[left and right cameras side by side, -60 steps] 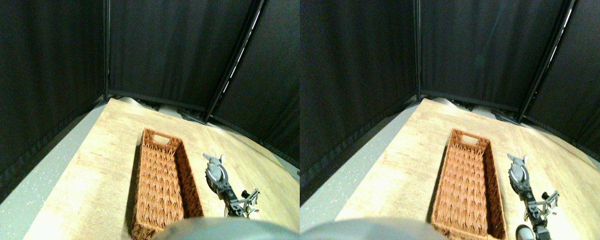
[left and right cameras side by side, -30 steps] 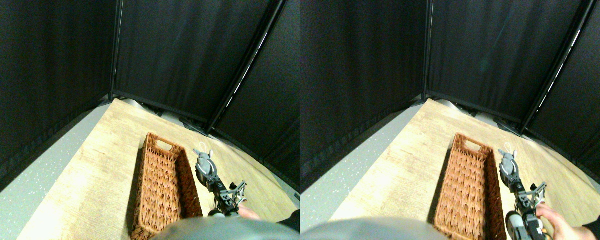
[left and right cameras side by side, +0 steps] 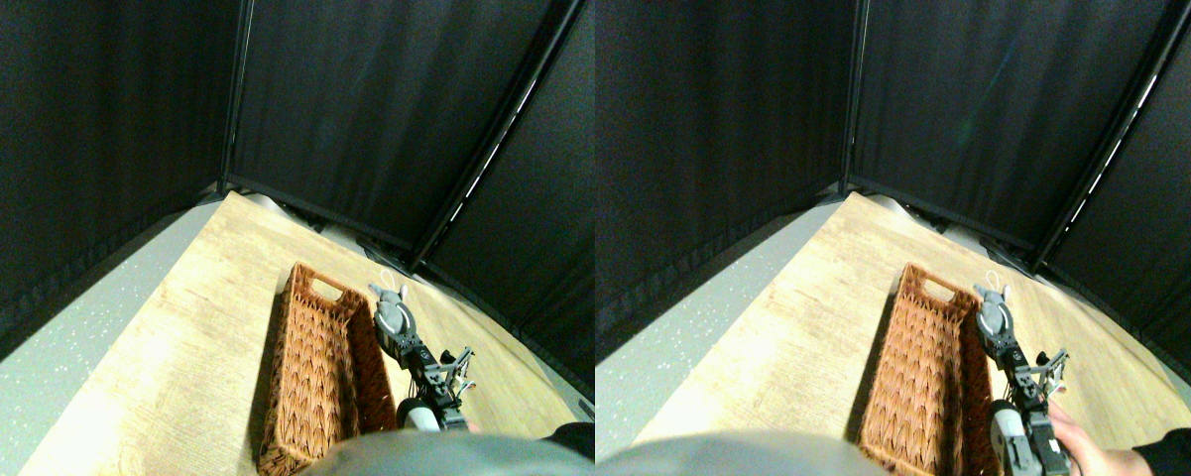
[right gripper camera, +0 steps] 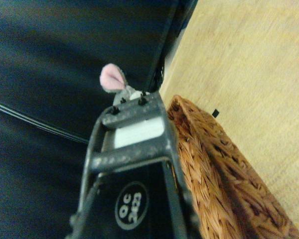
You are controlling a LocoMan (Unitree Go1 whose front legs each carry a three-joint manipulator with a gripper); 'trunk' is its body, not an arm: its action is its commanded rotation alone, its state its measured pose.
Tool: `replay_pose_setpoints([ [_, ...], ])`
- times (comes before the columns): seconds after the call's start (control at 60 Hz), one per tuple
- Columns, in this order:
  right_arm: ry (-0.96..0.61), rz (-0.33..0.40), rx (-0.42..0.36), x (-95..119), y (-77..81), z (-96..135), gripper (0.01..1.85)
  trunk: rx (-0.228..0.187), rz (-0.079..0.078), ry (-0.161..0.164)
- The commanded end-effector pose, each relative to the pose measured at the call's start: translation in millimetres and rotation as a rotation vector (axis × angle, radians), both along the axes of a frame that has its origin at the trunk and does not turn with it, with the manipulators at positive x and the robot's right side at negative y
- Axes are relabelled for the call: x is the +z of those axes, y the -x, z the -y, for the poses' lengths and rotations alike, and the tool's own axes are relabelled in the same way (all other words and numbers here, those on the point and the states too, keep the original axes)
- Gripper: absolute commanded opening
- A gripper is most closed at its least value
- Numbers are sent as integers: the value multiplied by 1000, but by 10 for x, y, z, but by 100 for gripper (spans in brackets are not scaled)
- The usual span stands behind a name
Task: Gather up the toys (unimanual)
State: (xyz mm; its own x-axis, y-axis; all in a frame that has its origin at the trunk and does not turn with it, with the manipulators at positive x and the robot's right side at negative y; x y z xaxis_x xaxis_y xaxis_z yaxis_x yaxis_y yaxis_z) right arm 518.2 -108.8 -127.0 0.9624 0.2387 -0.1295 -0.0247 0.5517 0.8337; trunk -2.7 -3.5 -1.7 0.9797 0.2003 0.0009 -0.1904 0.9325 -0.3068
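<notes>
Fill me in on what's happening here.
The right gripper holds a grey plush toy with a pink ear, carried above the right-hand rim of the long wicker basket on the wooden floor. The basket looks empty. A person's hand is at the manipulator's base.

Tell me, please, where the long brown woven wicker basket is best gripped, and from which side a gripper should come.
Probably at the handle slot in the far short wall of the long brown woven wicker basket, coming from above so one jaw enters the slot. The long walls show no opening. The right gripper holds a small grey plush toy near the right rim.
</notes>
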Motion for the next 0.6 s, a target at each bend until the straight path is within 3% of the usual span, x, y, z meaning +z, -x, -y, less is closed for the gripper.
replay_pose_setpoints([
  [0.017,-32,35,19,-5,-10,-48,6,20,-16,32],
  [0.367,-83,-30,-5,-67,-13,-160,6,33,-22,45],
  [0.4,-86,-33,-4,-67,-16,-158,16,32,-23,43],
  [0.483,-91,-66,-28,-55,-20,-141,69,29,-25,40],
  [0.5,-91,-66,-28,-55,-20,-141,69,28,-25,39],
  [0.55,-57,-68,-59,-35,-11,-118,95,25,-26,34],
  [0.6,-55,-55,-45,-34,-17,-102,100,23,-27,30],
])
